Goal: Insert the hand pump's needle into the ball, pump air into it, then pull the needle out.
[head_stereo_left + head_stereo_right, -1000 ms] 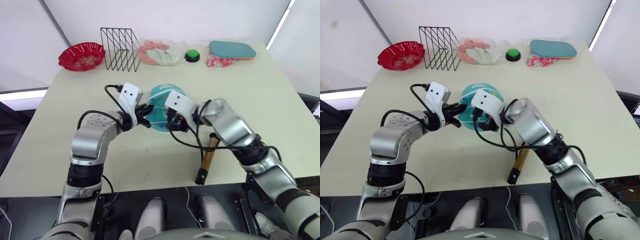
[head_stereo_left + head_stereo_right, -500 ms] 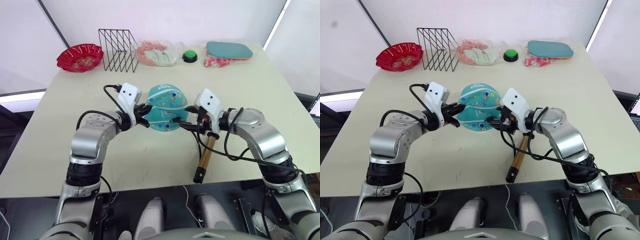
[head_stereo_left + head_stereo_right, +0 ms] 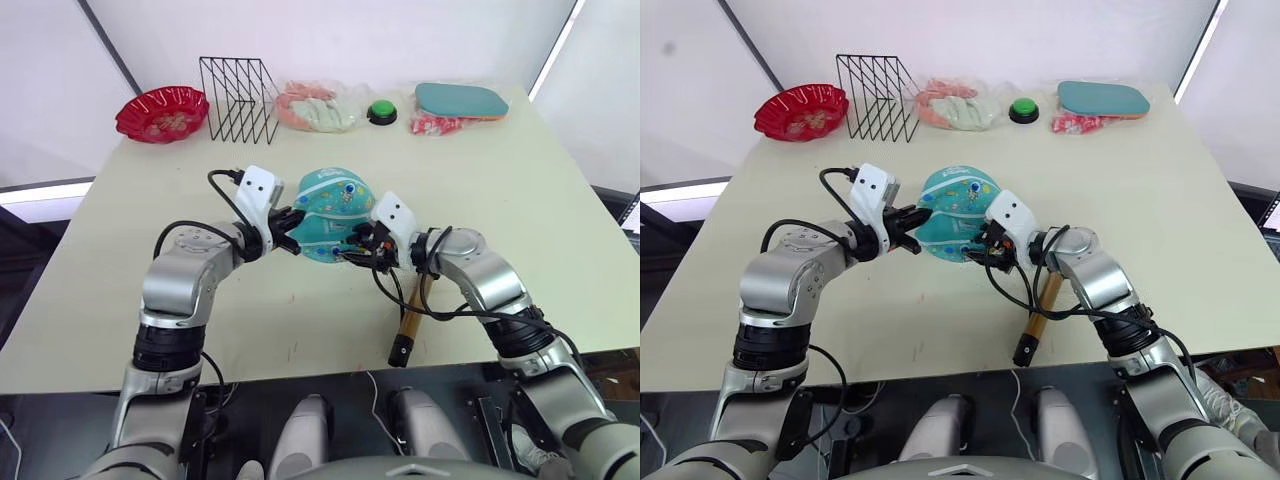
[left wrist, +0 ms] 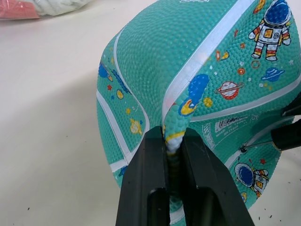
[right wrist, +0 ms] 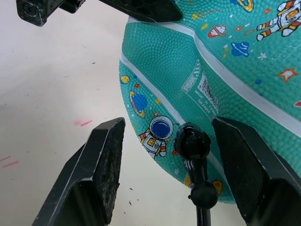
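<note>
The desk [image 3: 560, 220] carries the ball [image 3: 330, 215] at its middle, partly deflated and creased. Along the far edge stand a red bowl [image 3: 162, 112], a wire rack [image 3: 240, 97], a bagged item [image 3: 318, 108], a green button [image 3: 381, 112] and a teal paddle case [image 3: 462, 99]. The hand pump [image 3: 412, 315] lies near the front edge, its hose running up to the ball. The left tool [image 4: 171, 155] is clamped on a fold of the ball. The right tool [image 5: 169, 165] stands spread wide around the needle [image 5: 193, 146], whose fitting stands off the ball.

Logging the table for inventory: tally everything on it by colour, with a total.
Teal: 2, the ball and the paddle case
Red: 2, the bowl and the printed packet
Black: 1, the wire rack
Green: 1, the button
Gold: 1, the hand pump
Pink-white: 1, the bagged item
Total: 8
</note>
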Available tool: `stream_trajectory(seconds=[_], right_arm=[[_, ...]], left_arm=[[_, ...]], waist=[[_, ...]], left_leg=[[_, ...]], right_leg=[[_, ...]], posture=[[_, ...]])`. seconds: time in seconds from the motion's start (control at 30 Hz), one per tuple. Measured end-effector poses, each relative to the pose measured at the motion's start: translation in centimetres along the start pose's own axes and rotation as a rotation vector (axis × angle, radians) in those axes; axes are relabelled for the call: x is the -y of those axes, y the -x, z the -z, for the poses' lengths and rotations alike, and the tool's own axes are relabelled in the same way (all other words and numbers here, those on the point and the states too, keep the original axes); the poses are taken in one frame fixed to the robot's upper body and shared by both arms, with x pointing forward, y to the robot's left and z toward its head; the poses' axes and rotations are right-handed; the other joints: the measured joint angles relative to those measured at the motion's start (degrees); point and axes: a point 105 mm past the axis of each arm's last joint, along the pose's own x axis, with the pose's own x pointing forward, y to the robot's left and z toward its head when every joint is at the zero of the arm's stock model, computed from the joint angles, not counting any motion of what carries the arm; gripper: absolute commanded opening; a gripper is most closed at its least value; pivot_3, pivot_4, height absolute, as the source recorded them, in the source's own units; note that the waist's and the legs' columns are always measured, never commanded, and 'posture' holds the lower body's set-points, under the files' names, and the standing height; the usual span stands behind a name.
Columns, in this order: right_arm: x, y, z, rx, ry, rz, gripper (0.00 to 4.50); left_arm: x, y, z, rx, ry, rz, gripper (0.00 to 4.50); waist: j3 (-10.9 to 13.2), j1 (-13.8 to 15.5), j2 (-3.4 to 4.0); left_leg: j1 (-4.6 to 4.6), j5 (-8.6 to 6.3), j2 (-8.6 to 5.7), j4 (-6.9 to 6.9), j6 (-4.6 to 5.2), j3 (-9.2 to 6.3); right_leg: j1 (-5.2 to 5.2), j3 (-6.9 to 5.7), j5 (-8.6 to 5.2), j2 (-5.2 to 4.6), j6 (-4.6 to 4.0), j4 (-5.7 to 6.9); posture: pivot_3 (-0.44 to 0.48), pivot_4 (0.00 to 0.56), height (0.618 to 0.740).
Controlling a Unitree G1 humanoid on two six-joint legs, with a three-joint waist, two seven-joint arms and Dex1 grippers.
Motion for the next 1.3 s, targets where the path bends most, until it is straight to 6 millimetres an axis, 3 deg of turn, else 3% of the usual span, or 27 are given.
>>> stream_trajectory(seconds=[0.73,0.77,0.8,0.83,0.87,1.3], right_arm=[[0.3,-0.5,0.3,-0.081,-0.001,0.015,3.08],[0.5,-0.5,0.0,-0.108,-0.012,0.021,2.59],[0.6,-0.5,0.0,-0.110,-0.013,0.022,2.50],[0.9,-0.4,0.1,-0.131,-0.020,0.034,1.68],[0.9,-0.4,0.1,-0.134,-0.020,0.037,1.49],[1.2,-0.4,0.2,-0.178,-0.014,0.054,1.49]], left_arm=[[0.0,0.1,0.0,-0.004,-0.008,0.004,0.00],[0.1,0.0,0.0,-0.004,-0.011,0.006,0.00],[0.1,0.0,0.0,-0.005,-0.011,0.006,0.00],[0.1,0.0,0.0,-0.006,-0.012,0.007,0.00],[0.1,0.0,0.0,-0.006,-0.012,0.007,0.00],[0.1,0.0,0.0,-0.008,-0.014,-0.002,0.00]], waist=[[0.0,-0.2,0.00],[0.0,-0.3,0.00],[0.0,-0.2,0.00],[0.0,-0.2,0.00],[0.0,-0.2,0.00],[0.0,-0.2,0.00]], left_leg=[[0.04,0.00,0.01,0.10,0.00,0.01],[0.04,0.00,0.01,0.10,0.00,0.01],[0.04,0.00,0.01,0.10,0.00,0.01],[0.03,0.00,0.00,0.10,0.00,0.02],[0.03,0.00,0.00,0.10,0.00,0.02],[0.03,0.00,0.00,0.12,0.00,0.01]], right_leg=[[0.00,0.02,0.01,0.02,-0.01,0.15],[0.00,0.02,0.01,0.02,-0.02,0.15],[0.00,0.02,0.02,0.02,-0.03,0.15],[0.00,0.02,0.03,0.01,-0.05,0.15],[0.00,0.02,0.03,0.01,-0.05,0.15],[0.00,0.02,0.04,0.02,-0.06,0.18]], posture=[[0.000,0.150,0.740],[0.000,0.150,0.740],[0.000,0.150,0.740],[0.000,0.150,0.740],[0.000,0.150,0.740],[0.000,0.150,0.740]])
